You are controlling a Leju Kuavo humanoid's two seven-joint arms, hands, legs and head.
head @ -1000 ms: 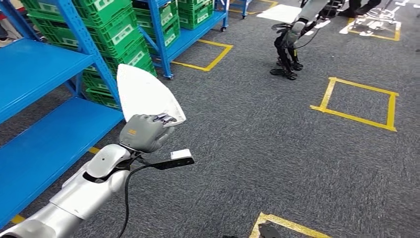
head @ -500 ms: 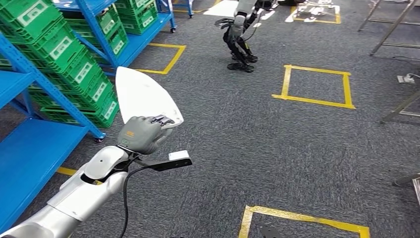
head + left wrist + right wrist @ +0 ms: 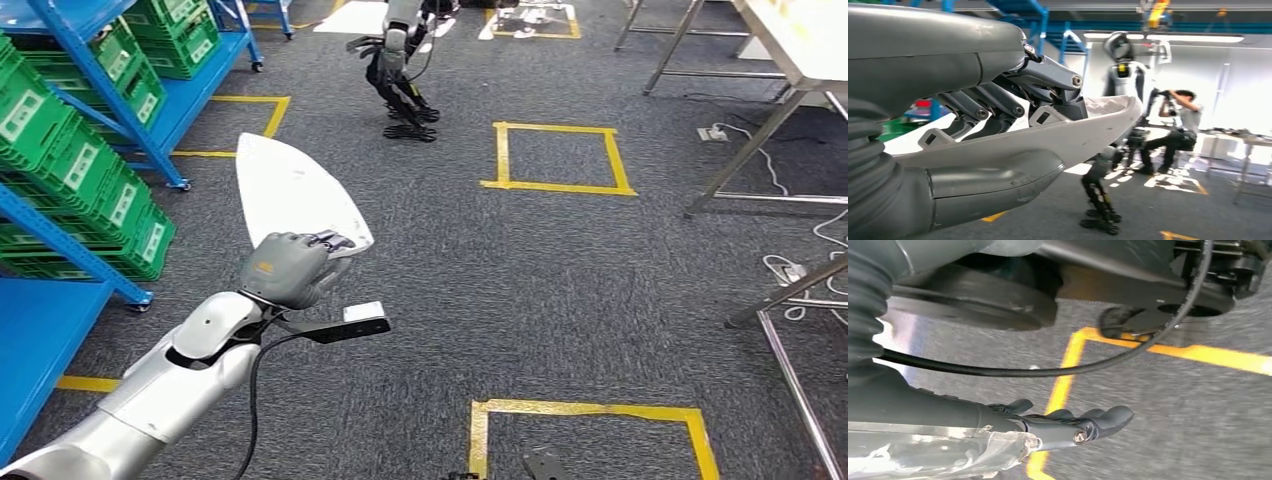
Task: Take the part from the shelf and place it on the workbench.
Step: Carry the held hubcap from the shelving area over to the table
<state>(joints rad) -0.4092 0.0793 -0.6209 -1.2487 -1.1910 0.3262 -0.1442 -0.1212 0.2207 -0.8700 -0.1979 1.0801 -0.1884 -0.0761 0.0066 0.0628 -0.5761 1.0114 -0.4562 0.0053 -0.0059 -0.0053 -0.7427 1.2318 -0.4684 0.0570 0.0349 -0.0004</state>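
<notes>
The part point(image 3: 295, 195) is a white, flat, pointed shell. My left hand point(image 3: 290, 268) grips its near edge and holds it up over the grey carpet. In the left wrist view the thumb lies under the part point(image 3: 1088, 135) and the dark fingers point(image 3: 1013, 95) press on top of it. The blue shelf point(image 3: 75, 45) stands at the far left, apart from the hand. A corner of the light workbench point(image 3: 800, 40) is at the top right. My right hand point(image 3: 1063, 422) hangs above the floor with its fingers stretched out and nothing in them.
Green crates point(image 3: 70, 150) are stacked beyond the shelf. Another humanoid robot point(image 3: 400, 60) stands ahead on the carpet, and a person point(image 3: 1180, 130) sits behind it. Yellow tape squares point(image 3: 555, 155) mark the floor. Metal bench legs and cables point(image 3: 790, 270) are at the right.
The camera has turned to the right: the shelf has slid off to the left and the workbench has come in at the right. My left hand holds the part as before.
</notes>
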